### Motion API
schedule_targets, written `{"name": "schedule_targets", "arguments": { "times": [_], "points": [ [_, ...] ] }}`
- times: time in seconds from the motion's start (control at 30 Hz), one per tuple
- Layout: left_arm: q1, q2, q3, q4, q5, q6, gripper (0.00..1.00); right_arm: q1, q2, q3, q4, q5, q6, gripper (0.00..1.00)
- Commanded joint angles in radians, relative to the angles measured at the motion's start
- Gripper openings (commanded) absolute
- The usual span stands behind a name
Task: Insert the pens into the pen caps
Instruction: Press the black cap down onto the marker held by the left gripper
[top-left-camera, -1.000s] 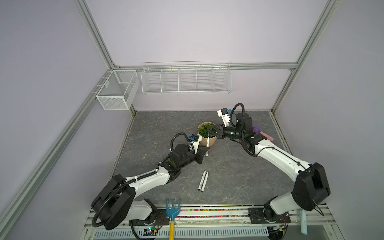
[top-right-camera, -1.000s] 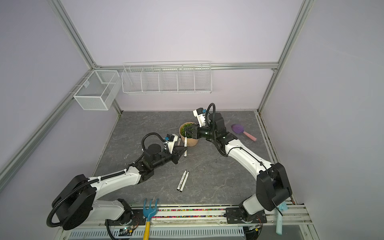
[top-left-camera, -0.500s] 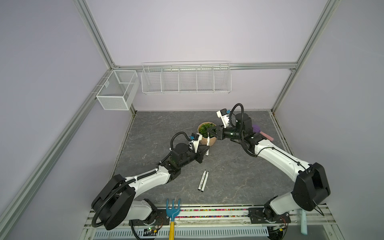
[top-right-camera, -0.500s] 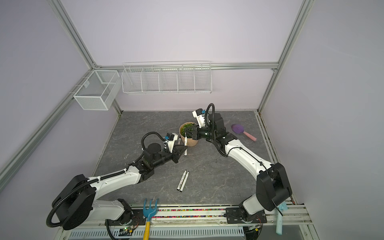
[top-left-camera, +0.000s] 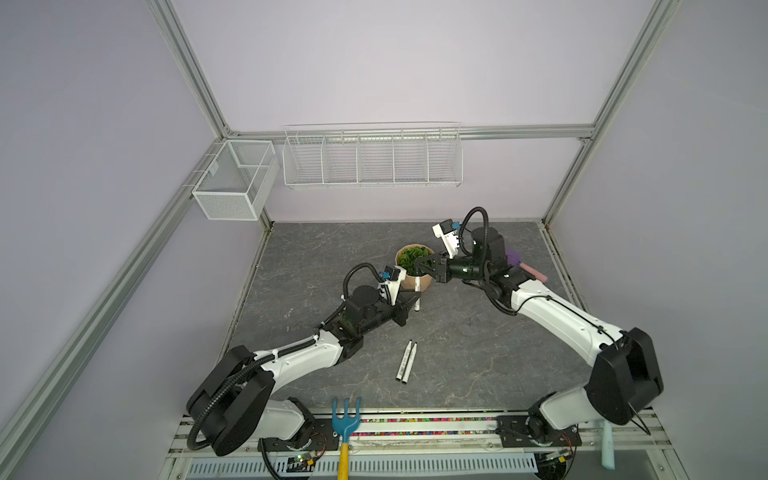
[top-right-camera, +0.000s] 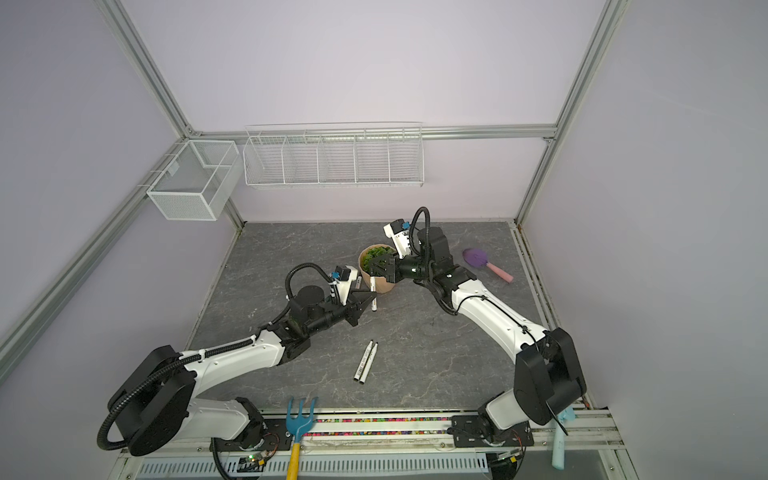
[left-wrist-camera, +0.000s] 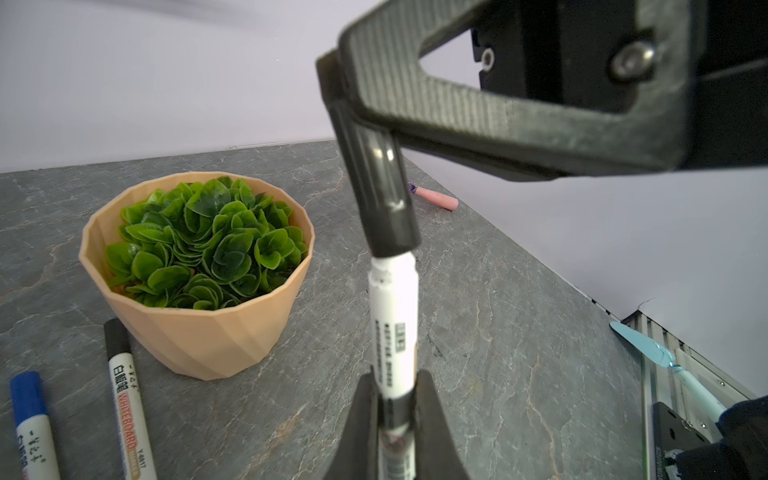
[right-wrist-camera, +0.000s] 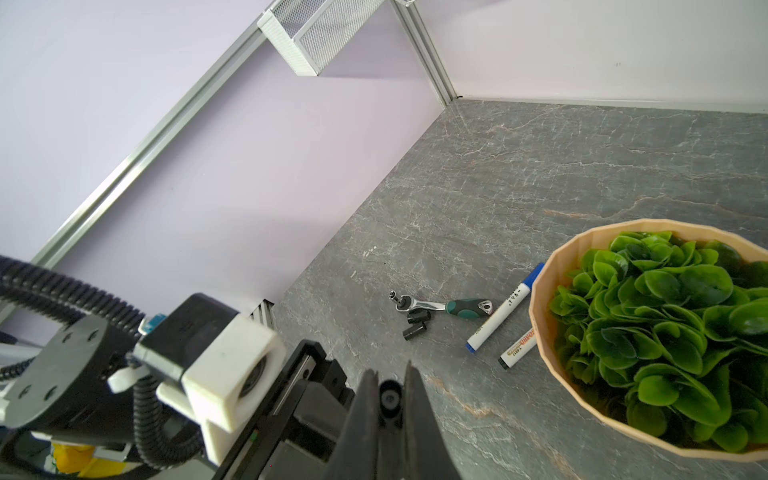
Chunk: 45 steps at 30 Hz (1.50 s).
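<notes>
Spanning everything, the grey surface (top-left-camera: 457, 332), and the plant pot (left-wrist-camera: 199, 332) sits toward its back. Beside the pot the left hand (left-wrist-camera: 395, 382) is pinching a white pen (left-wrist-camera: 392, 316) upright, and the right hand (right-wrist-camera: 390, 382) is clamped on a black cap (left-wrist-camera: 382, 195) right at the pen's top end! Out front, two more pens (top-left-camera: 404, 360) lie side by side. A wrench (right-wrist-camera: 432, 305) lies near the pot, with two loose black caps (right-wrist-camera: 414, 331) just beside it.

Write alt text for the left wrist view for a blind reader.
The left gripper grips a white pen; the right gripper holds a black cap over its free end. A potted plant stands behind, a black-capped pen and a blue-capped pen lying near it.
</notes>
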Motion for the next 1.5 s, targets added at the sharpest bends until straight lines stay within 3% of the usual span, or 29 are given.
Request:
{"name": "schedule_targets", "arguments": {
  "times": [0.0,0.67,1.47],
  "points": [
    [0.019,0.012,0.07,0.057,-0.026,0.011,0.0,0.007,-0.058,-0.008,-0.112,-0.083,-0.086,0.08],
    [0.023,-0.001,0.153,-0.124,0.004,0.209,0.0,0.004,-0.041,0.046,-0.226,-0.018,-0.16,0.17],
    [0.004,-0.01,0.136,-0.164,0.011,0.253,0.0,-0.01,-0.02,0.1,-0.218,0.021,-0.136,0.32]
  ]
}}
